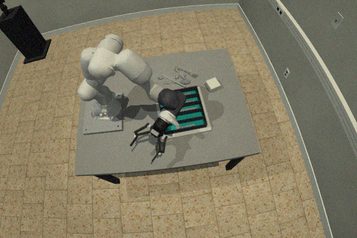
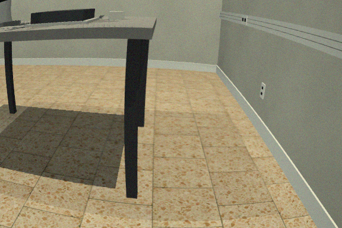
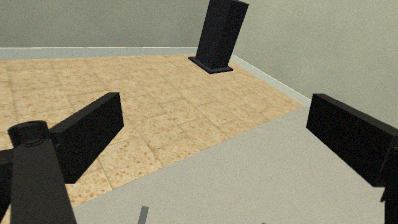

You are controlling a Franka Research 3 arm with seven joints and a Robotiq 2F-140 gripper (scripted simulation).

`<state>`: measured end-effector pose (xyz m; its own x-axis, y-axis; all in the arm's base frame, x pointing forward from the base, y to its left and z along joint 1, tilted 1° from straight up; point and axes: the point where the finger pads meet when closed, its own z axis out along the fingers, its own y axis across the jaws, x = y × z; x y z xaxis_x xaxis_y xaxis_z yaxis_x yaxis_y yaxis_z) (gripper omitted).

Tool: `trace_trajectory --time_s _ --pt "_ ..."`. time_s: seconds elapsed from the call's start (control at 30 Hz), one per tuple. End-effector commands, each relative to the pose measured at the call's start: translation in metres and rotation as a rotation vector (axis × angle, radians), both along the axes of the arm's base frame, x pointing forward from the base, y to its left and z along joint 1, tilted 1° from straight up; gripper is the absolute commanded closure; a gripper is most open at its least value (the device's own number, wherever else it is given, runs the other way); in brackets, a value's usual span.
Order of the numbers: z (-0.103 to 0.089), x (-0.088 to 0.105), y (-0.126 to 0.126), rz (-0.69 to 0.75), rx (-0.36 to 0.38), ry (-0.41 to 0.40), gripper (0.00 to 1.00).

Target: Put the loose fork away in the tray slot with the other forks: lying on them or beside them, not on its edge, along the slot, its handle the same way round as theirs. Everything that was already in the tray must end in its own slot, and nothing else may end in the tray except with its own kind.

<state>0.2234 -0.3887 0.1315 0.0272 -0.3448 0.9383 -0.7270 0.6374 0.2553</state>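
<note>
The cutlery tray (image 1: 186, 111) has empty teal slots and lies right of centre on the grey table; my wrist hides its near left part. Several loose grey cutlery pieces (image 1: 178, 75) lie in a heap just behind the tray; I cannot tell which one is the fork. My gripper (image 1: 145, 148) is open and empty, above the table's front area, left of the tray's front corner. In the wrist view the open fingers frame bare table and floor. The tray shows edge-on in the exterior view (image 2: 62, 16).
A white box (image 1: 213, 83) stands at the tray's back right corner. The robot base (image 1: 102, 113) stands on the table's left side. A black pedestal (image 1: 22, 33) stands on the floor at the far left. A small grey strip (image 3: 143, 215) lies at the wrist view's bottom edge.
</note>
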Motion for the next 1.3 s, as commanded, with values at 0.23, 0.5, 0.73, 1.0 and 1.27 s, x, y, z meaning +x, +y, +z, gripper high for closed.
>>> trace_trajectory --time_s 0.23,0.5,0.73,1.0,1.27 --pt "0.0 0.0 0.0 0.0 0.0 0.0 0.0" --pt "0.0 0.0 0.0 0.0 0.0 0.0 0.0" --pt "0.002 -0.002 0.035 -0.12 0.04 -0.158 0.0" --pt "0.004 0.011 0.085 -0.277 0.096 -0.383 0.0" --pt "0.009 0.033 0.13 -0.408 0.147 -0.584 0.0"
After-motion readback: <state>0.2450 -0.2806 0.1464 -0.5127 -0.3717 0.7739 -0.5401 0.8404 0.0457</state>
